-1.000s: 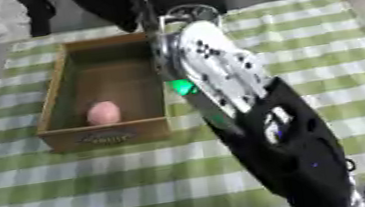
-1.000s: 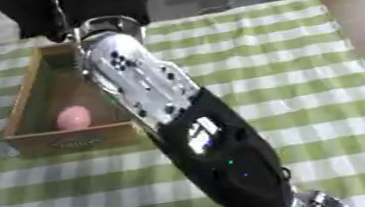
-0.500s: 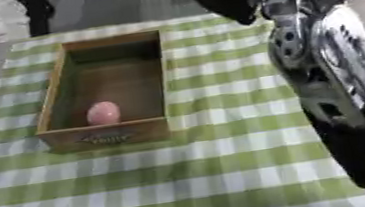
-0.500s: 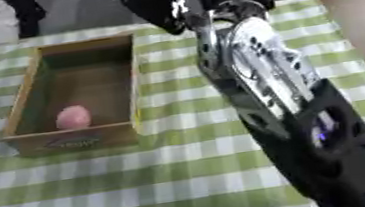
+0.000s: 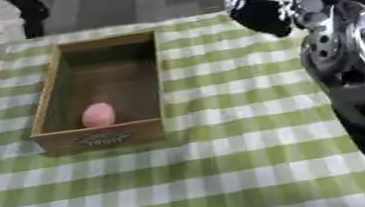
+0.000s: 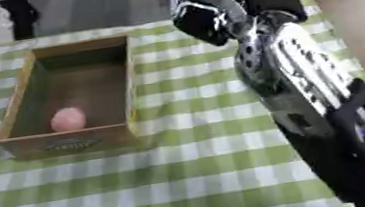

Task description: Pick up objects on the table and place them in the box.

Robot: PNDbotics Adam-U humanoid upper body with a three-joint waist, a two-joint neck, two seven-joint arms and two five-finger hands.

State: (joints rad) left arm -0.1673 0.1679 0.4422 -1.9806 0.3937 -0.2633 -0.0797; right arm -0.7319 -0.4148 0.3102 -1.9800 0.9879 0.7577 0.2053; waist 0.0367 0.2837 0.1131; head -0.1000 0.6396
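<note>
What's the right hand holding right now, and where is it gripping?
Cannot tell. The right hand is a blurred dark shape above the cloth's far edge; no object shows in it. The pink egg-shaped object lies in the wooden box.

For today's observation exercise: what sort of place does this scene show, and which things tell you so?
Probably an indoor demo or test space: a table under a green checked cloth, a wooden box holding a pink egg-shaped thing, a grey floor behind.

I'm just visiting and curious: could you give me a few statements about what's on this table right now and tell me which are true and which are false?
1. A pink egg-shaped thing lies inside the wooden box. True.
2. The box stands on a plain white cloth. False: the tablecloth is green and white checked.
3. The pink thing lies at the box's far end. False: it lies near the front wall.
4. The robot's right arm comes in right of the box. True.
</note>
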